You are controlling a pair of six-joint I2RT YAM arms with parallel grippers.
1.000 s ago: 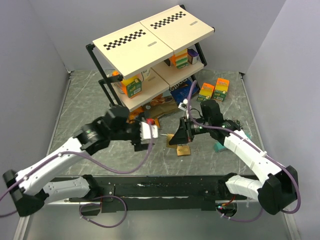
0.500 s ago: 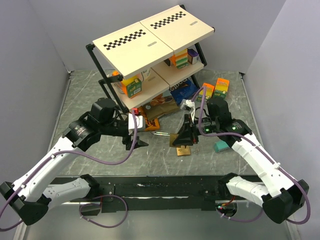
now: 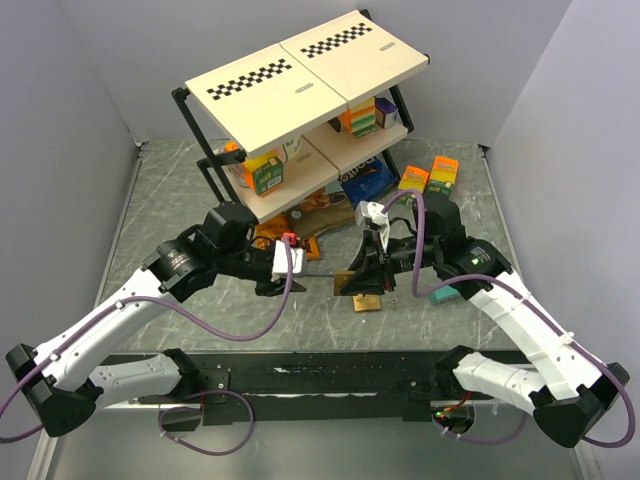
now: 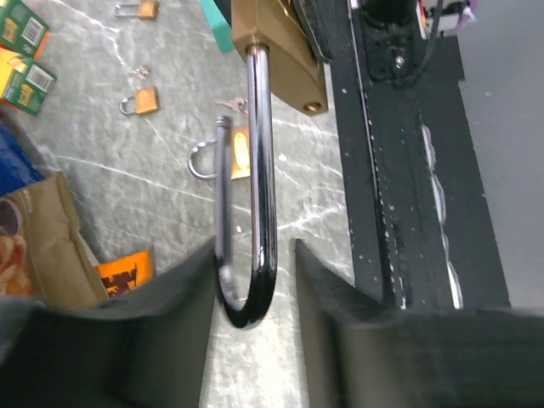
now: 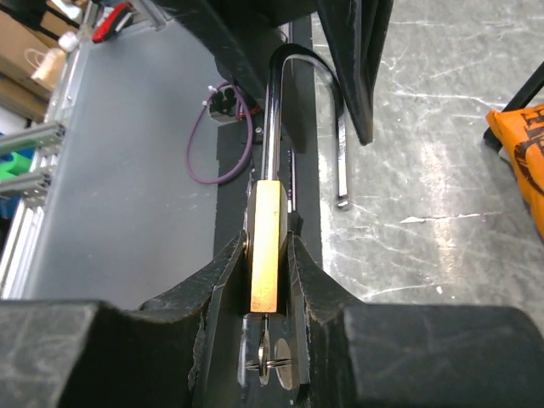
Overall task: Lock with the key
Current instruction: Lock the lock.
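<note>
A brass padlock [image 5: 266, 246] with a long steel shackle [image 5: 274, 119] is held above the table, my right gripper [image 5: 266, 245] shut on its body. A key [image 5: 267, 344] with a ring sticks out of the body's underside between the right fingers. In the top view the padlock [image 3: 347, 283] points left toward my left gripper [image 3: 284, 278]. The shackle's bend [image 4: 246, 302] sits between the jaws of the left gripper [image 4: 253, 255]. It touches the left finger, with a thin gap at the right finger. The shackle's free end [image 4: 223, 126] stands out of the padlock's body [image 4: 285, 59].
A second brass padlock [image 3: 366, 302] lies on the table under the held one. Small padlocks [image 4: 140, 100] and a loose key [image 4: 231, 104] lie nearby. A two-tier shelf rack [image 3: 300, 90], orange-green boxes [image 3: 428, 180], a teal block [image 3: 440, 293] and the black base rail [image 3: 320, 375] surround the spot.
My left gripper has stayed close to the shackle's bend and its jaws have narrowed around it. The right arm rose and turned, still holding the padlock.
</note>
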